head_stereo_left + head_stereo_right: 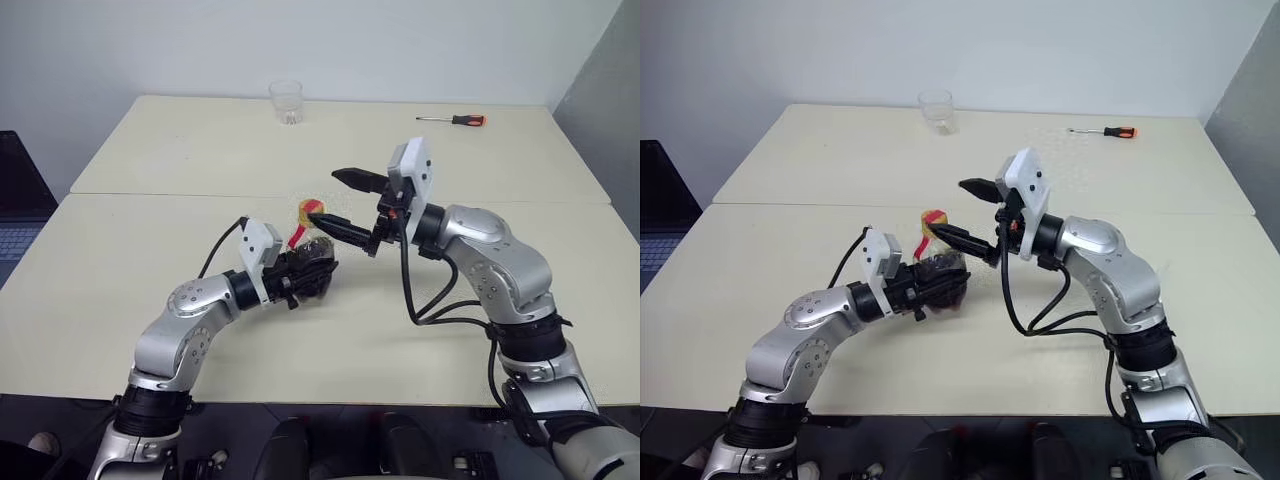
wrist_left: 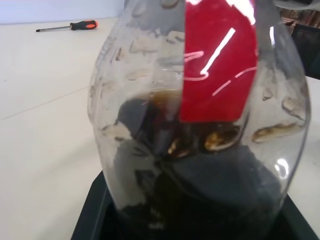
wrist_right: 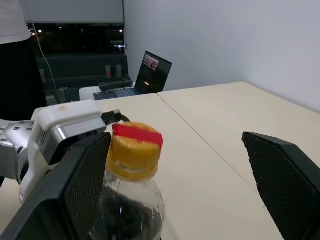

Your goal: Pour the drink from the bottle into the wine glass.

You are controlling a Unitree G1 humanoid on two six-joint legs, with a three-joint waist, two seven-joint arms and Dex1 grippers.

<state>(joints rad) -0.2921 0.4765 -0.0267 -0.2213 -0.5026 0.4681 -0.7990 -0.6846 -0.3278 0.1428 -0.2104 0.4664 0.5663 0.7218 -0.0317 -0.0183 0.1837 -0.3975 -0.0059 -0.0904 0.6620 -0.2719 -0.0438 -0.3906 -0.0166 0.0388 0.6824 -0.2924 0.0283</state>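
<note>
My left gripper (image 1: 316,268) is shut on the body of the small clear bottle (image 2: 200,100) and holds it a little above the table, tilted. Dark drink (image 2: 190,200) lies in the bottle's lower part. A red label strip (image 1: 297,238) runs up to the yellow cap (image 1: 309,210). My right gripper (image 1: 324,197) is open, and the cap (image 3: 134,150) stands between its two fingers, close beside one finger (image 3: 85,180). The wine glass is on the back table.
The short clear wine glass stands at the far edge of the back table. A screwdriver with an orange handle (image 1: 455,120) lies at the far right. A laptop (image 1: 15,200) sits off the table's left side. A seam (image 1: 150,194) divides the two tables.
</note>
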